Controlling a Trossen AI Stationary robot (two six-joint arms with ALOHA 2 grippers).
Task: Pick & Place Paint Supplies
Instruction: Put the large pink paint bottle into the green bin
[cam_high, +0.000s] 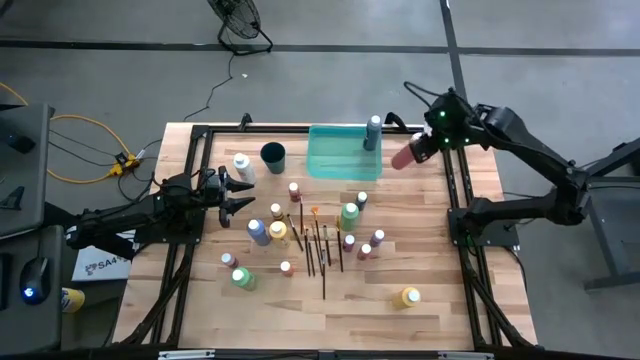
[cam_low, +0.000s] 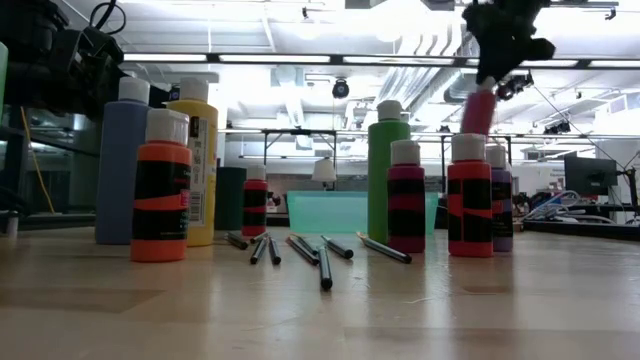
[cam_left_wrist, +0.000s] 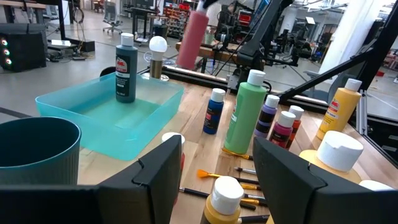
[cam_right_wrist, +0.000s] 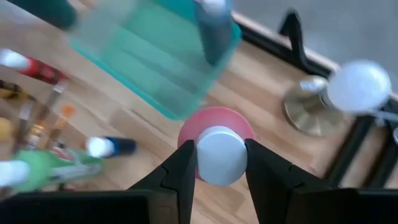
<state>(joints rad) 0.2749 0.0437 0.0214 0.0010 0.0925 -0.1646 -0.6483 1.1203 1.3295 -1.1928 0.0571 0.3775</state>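
1. Pink paint bottle (cam_right_wrist: 214, 144) hangs in my right hand (cam_high: 418, 148), fingers pinched on its pale cap, in the air at the tray's three o'clock, high enough to clear the wall.
2. Green tray (cam_high: 330, 165) holds one dark teal bottle (cam_high: 372, 133), upright at its one o'clock corner.
3. My left hand (cam_high: 240, 193) waits half open and empty at the surface's nine o'clock, near the dark cup (cam_high: 273, 154).

Overhead looks straight down, low camera level across; both share the green tray (cam_high: 345, 155), perhaps blurred.
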